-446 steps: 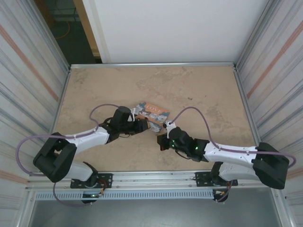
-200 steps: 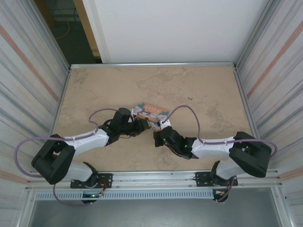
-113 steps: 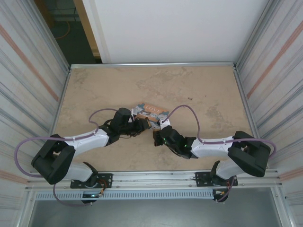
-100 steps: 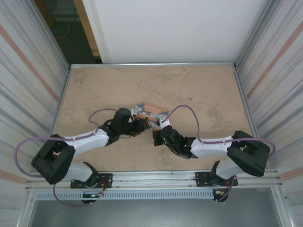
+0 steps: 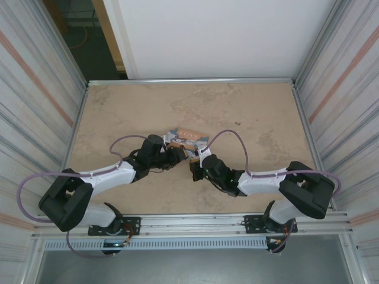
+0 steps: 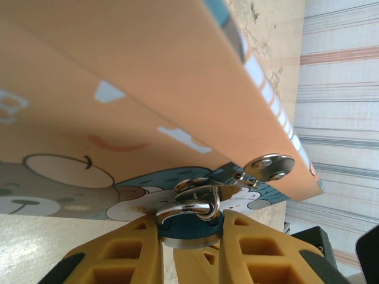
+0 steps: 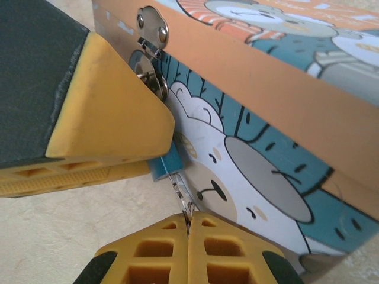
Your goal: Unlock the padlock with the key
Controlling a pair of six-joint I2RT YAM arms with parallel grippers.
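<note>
The padlock (image 6: 190, 220), a small dark teal block with a silver shackle (image 6: 188, 203), hangs from the hasp of the orange-and-teal tin (image 6: 118, 65). My left gripper (image 6: 189, 239) is shut on the padlock's body, one yellow finger on each side. In the right wrist view the padlock (image 7: 163, 165) peeks out under the left gripper's finger (image 7: 106, 118). The thin metal key (image 7: 181, 190) runs from its underside down into my right gripper (image 7: 188, 228), which is shut on the key. From above, the left gripper (image 5: 179, 155) and right gripper (image 5: 196, 164) meet at the tin's (image 5: 189, 136) near side.
The tin's round clasp plate (image 7: 153, 25) sits just above the padlock. The tan tabletop (image 5: 249, 112) stretches open behind and to both sides of the tin. Pale striped walls (image 5: 35, 89) close in the left and right sides.
My right gripper has crept up and to the left, closer to the tin and the left gripper, with its elbow folding inward. The left arm has held still.
</note>
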